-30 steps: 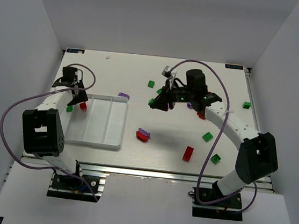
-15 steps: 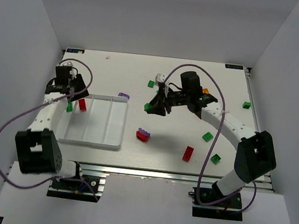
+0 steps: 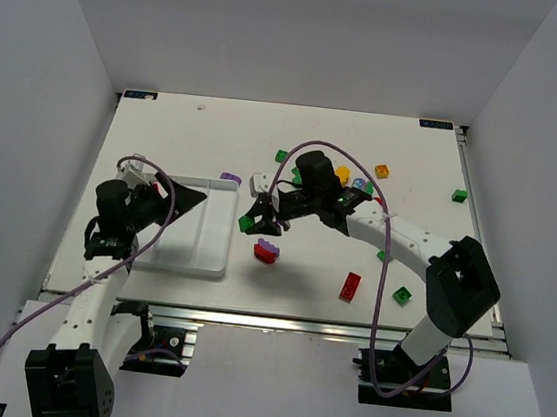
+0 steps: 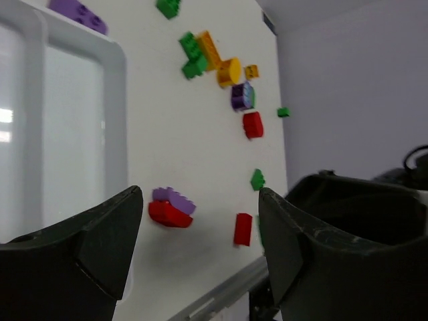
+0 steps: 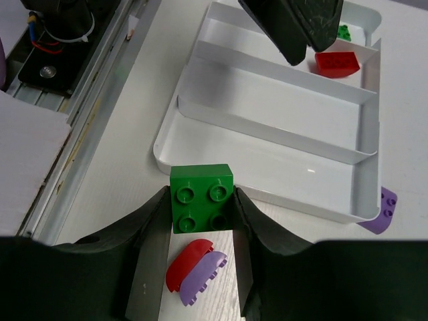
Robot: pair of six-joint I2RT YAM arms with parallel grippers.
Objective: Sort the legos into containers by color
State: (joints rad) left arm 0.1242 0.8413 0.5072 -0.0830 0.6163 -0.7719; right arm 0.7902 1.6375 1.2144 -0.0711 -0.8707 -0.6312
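Observation:
My right gripper is shut on a green lego, held studs-up just off the right side of the white tray. From above, this gripper and its green lego hang right of the tray. One end compartment holds a small green lego and the next one a red lego. My left gripper hovers over the tray, open and empty. A joined red and purple lego lies under the right gripper.
Loose legos lie on the table: a red one, green ones, an orange one, a yellow one. A purple one touches the tray's far corner. The aluminium rail marks the near table edge.
My left gripper has opened, drawn back from the tray's far left corner and now points right over the tray. The right gripper has carried the green lego left towards the tray.

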